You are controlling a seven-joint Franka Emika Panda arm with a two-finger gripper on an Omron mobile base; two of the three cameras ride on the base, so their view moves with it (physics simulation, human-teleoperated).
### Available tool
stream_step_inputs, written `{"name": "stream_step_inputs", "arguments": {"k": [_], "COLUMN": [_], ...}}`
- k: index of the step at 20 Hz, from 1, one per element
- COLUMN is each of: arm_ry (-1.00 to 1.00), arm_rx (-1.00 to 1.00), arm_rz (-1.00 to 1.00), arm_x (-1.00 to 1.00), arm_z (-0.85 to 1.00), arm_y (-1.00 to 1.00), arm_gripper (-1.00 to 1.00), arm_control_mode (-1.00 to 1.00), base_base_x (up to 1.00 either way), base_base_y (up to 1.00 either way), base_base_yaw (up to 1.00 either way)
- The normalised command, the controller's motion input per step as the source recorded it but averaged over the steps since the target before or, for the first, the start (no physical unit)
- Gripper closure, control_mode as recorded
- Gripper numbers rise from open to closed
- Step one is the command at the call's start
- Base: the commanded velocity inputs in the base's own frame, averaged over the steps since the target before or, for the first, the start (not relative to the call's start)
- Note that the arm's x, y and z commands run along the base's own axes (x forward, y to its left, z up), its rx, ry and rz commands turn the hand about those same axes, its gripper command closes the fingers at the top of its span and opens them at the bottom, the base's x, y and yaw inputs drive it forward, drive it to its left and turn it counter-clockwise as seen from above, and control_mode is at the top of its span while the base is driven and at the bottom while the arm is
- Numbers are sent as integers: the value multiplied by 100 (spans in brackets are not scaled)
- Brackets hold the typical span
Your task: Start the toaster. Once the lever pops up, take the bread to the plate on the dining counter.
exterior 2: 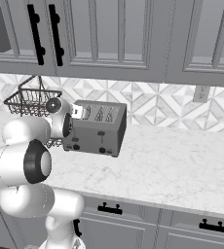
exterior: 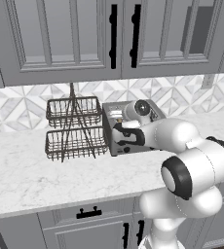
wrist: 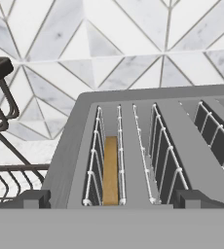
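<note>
The tool (wrist: 111,197) is hovering released over the toaster (exterior 2: 95,127) on the desk; the bread (wrist: 111,170) is sitting in the leftmost slot at 12 o'clock, its long axis running 6-to-12.

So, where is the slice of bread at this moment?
In the hand view, the thin golden-yellow slice of bread stands upright inside the leftmost slot of the boxy grey metal toaster, on the side nearest the dark two-tier wire basket rack.
</note>
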Motion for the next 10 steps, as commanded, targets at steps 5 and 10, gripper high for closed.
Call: {"name": "stream_step_inputs", "arguments": {"k": [5,10], "arm_ry": [0,0], "arm_rx": [0,0], "arm_rz": [0,0], "arm_x": [0,0], "arm_z": [0,0], "arm_y": [0,0], "arm_gripper": [-100,-100], "arm_control_mode": [-100,-100], "base_base_x": [0,0], "base_base_y": [0,0], "base_base_yaw": [0,0]}}
